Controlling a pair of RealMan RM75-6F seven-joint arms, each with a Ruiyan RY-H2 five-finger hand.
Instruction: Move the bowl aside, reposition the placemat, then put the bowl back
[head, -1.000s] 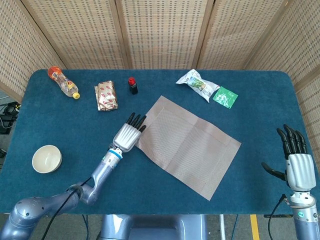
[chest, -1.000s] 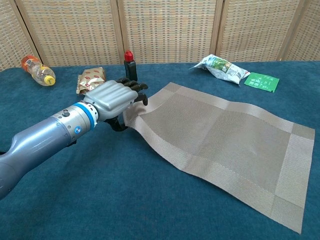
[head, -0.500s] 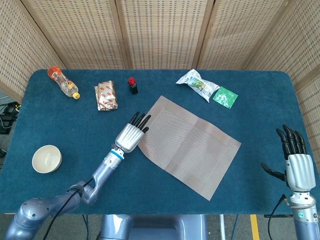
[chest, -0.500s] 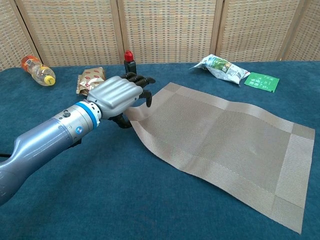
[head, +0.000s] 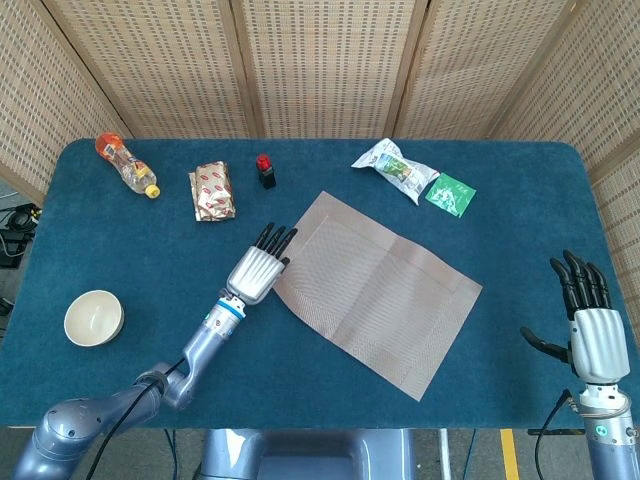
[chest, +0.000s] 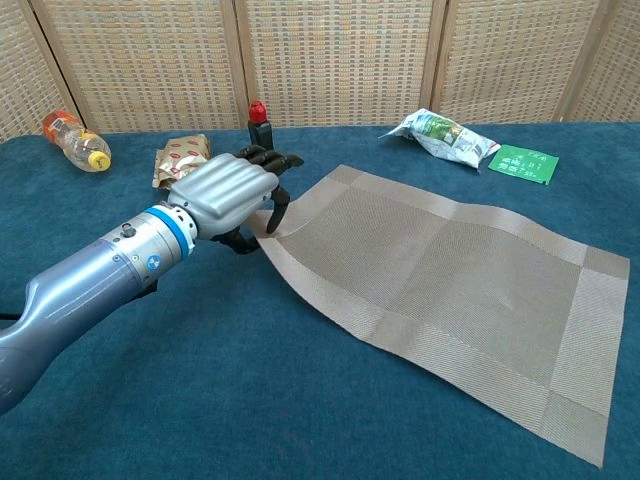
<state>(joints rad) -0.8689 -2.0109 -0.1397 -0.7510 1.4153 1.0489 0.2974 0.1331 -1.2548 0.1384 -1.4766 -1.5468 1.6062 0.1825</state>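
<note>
The left hand sits at the near-left corner of the placemat, dark fingers curled down on the mat's edge; whether it truly pinches the fabric, I can't tell. The mat lies skewed across the middle of the blue table, slightly rippled. The bowl rests well apart, near the table's front left edge. Over at the front right, the right hand hangs with its fingers spread wide, holding nothing.
</note>
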